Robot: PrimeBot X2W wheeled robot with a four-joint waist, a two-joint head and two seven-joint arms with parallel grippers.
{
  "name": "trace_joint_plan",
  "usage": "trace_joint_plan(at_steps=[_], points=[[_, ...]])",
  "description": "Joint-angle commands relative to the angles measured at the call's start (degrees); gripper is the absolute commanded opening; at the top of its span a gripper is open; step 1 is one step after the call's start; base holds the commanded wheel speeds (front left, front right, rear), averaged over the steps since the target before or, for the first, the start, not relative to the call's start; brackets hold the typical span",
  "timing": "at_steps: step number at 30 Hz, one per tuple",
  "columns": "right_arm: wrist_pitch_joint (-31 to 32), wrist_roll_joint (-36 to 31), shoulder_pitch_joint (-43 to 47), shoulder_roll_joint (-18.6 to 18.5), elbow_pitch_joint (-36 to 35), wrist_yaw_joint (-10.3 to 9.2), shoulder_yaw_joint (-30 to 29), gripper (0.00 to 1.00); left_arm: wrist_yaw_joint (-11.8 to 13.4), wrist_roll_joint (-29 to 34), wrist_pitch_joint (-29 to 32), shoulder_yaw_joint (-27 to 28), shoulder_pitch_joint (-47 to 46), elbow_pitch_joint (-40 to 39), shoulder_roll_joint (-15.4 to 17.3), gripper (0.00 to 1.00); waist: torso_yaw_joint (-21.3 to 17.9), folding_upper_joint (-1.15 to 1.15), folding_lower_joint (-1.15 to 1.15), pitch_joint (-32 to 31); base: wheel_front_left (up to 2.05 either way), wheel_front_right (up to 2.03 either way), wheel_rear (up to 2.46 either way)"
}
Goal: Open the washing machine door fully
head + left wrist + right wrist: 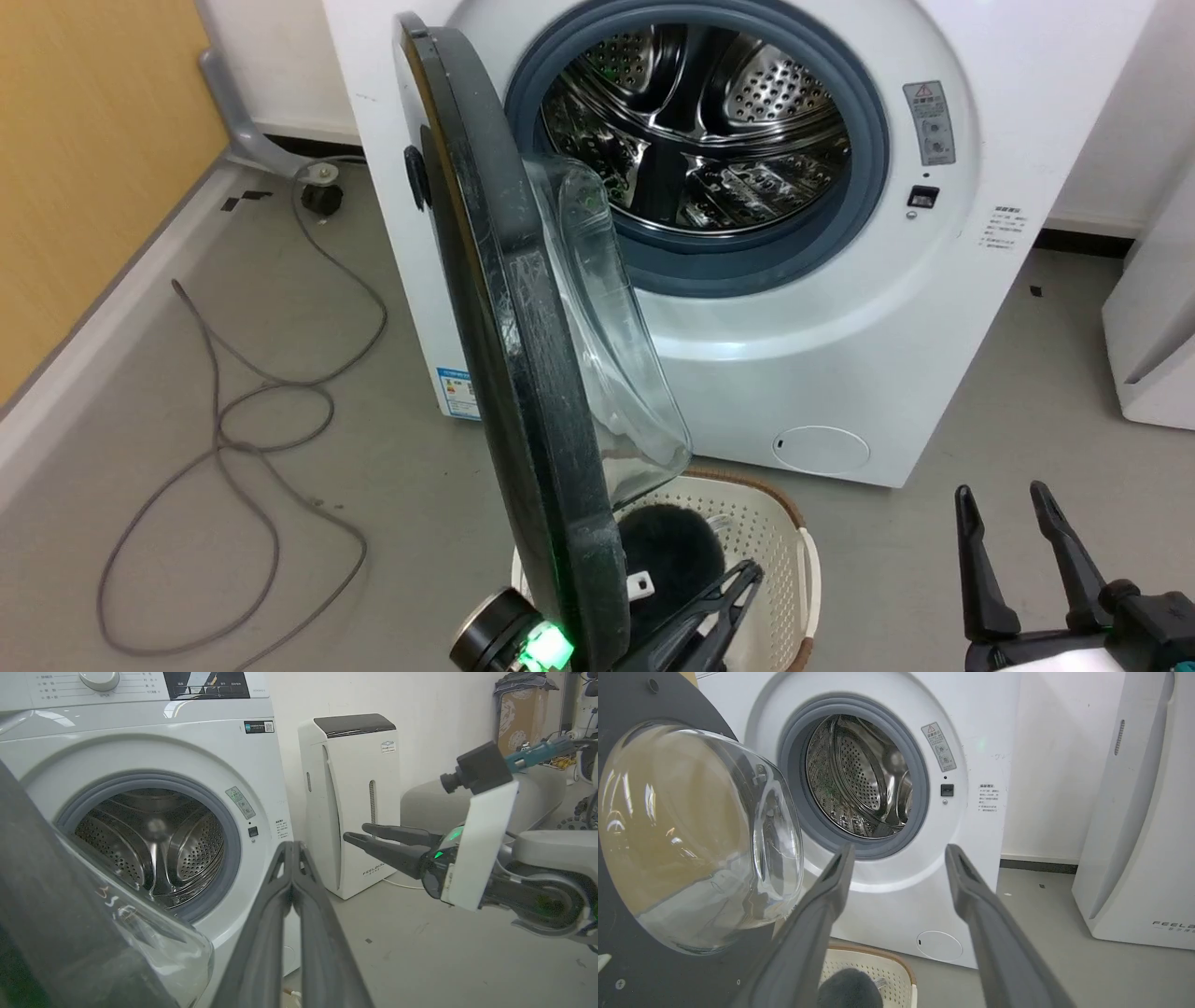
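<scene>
Grey cable [233, 411] loops on the floor, left; centre frame, the washing machine door [504, 308] stands edge-on, swung out from the washing machine [840, 355], long axis top to bottom, glass bowl [607, 327] facing right, a cream basket [770, 537] beneath. Left gripper [742, 574] at bottom centre, just right of the door's lower rim, fingers pressed together on nothing; right gripper [1001, 488] lower right, well apart, fingers spread, pointing up.

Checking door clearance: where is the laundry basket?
Head view, bottom centre: the laundry basket sits before the washing machine, beneath the open washing machine door.
</scene>
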Motion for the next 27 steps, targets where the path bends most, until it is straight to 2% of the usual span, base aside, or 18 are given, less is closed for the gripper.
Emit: trace_joint_plan(at_steps=[1,8,15,23,27], points=[[-0.24,-0.14,0.35,0.21,0.16,0.05,-0.07,1.0,0.56,-0.4,-0.24,0.31,0.59,1.07,0.27,0.0,0.22,0.0,0.0,0.22,0.0,0.0,0.0],[-0.24,-0.03,0.43,0.21,0.52,0.05,-0.28,1.0,2.91,-2.05,-0.24,3.16,0.93,5.39,0.76,0.0,1.53,0.0,0.0,0.88,0.0,0.0,0.0],[-0.24,-0.02,0.26,0.21,0.76,0.05,-0.22,1.0,3.31,-2.87,-0.24,4.2,0.6,7.77,1.0,0.0,3.59,0.0,0.0,1.09,0.0,0.0,0.0],[-0.24,0.19,0.07,0.21,0.77,0.05,-0.39,1.0,3.3,-3.27,-0.24,4.43,-0.07,8.79,0.82,0.0,7.95,0.0,0.0,0.93,0.0,0.0,0.0],[-0.24,0.75,0.16,0.21,1.01,0.05,-0.1,1.0,3.57,-3.47,-0.24,4.71,0.34,8.68,1.03,0.0,11.52,0.0,0.0,0.94,0.0,0.0,0.0]])
